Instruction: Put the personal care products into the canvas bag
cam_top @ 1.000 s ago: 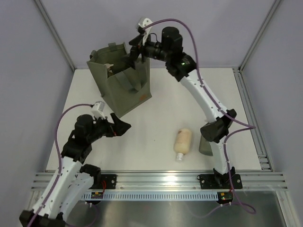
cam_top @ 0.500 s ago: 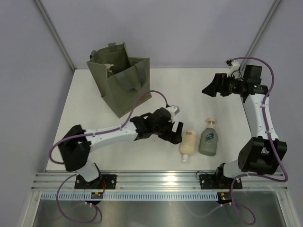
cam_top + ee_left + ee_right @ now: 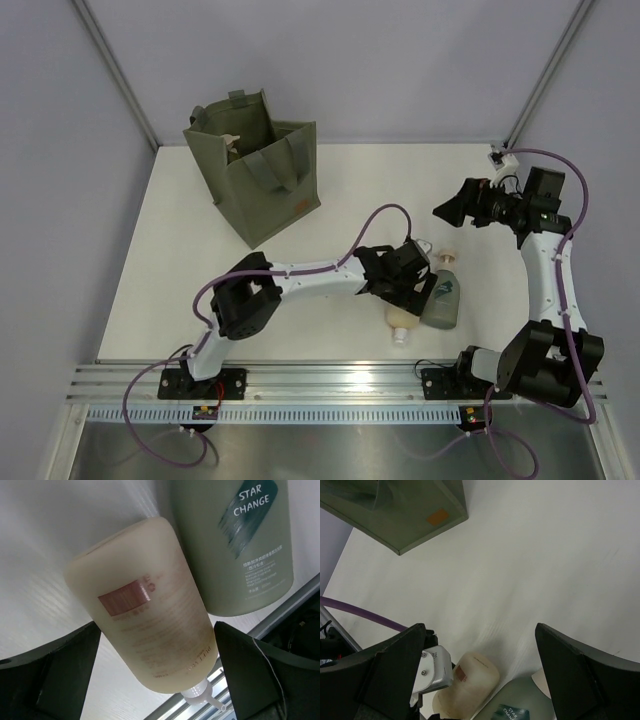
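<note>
A cream bottle [image 3: 145, 605] lies on the white table, nozzle toward the near rail, and shows below my left wrist in the top view [image 3: 405, 320]. My left gripper [image 3: 157, 670] is open, one finger on each side of it, not squeezing. A grey-green bottle [image 3: 443, 296] with a beige pump lies right beside the cream one, also seen from the left wrist [image 3: 235, 545]. The canvas bag [image 3: 262, 175] stands far left with a beige pump [image 3: 232, 143] showing inside. My right gripper [image 3: 442, 212] hangs open and empty, raised at the right.
The right wrist view looks down on the canvas bag's [image 3: 395, 505] orange patch [image 3: 438, 516], the cream bottle [image 3: 470, 685] and the left wrist camera housing [image 3: 432, 667]. A metal rail [image 3: 340, 375] runs along the table's near edge, close to the bottles.
My right arm has swung away from above the bag to the right side. My left arm has reached from the near left across to the cream bottle and now straddles it.
</note>
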`<state>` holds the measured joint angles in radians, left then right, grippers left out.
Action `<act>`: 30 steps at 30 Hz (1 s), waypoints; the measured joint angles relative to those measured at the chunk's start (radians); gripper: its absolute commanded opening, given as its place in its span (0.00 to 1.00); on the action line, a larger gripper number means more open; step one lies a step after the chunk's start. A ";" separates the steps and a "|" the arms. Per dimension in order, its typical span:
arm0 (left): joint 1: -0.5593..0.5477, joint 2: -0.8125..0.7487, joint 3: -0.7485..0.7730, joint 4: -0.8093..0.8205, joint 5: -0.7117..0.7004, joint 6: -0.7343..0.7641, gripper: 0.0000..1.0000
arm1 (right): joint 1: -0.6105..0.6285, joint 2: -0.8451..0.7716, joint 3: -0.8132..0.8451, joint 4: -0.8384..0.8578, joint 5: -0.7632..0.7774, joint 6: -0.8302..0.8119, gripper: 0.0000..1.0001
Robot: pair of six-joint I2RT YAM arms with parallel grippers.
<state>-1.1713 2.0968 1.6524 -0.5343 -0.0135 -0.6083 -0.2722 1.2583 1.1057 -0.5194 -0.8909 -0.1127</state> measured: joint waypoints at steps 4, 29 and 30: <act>-0.003 0.037 0.024 -0.010 -0.013 -0.015 0.98 | -0.039 -0.001 -0.026 0.031 -0.022 0.018 1.00; 0.007 -0.055 -0.214 0.135 -0.150 0.122 0.00 | -0.082 -0.010 -0.068 0.089 -0.089 0.043 1.00; 0.016 -0.079 -0.249 0.144 -0.135 0.142 0.00 | -0.082 -0.010 -0.068 0.089 -0.090 0.042 1.00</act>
<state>-1.1557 2.0182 1.4036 -0.3901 -0.1486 -0.4664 -0.3546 1.2480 1.0374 -0.4301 -0.9810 -0.0704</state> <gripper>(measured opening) 0.801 0.993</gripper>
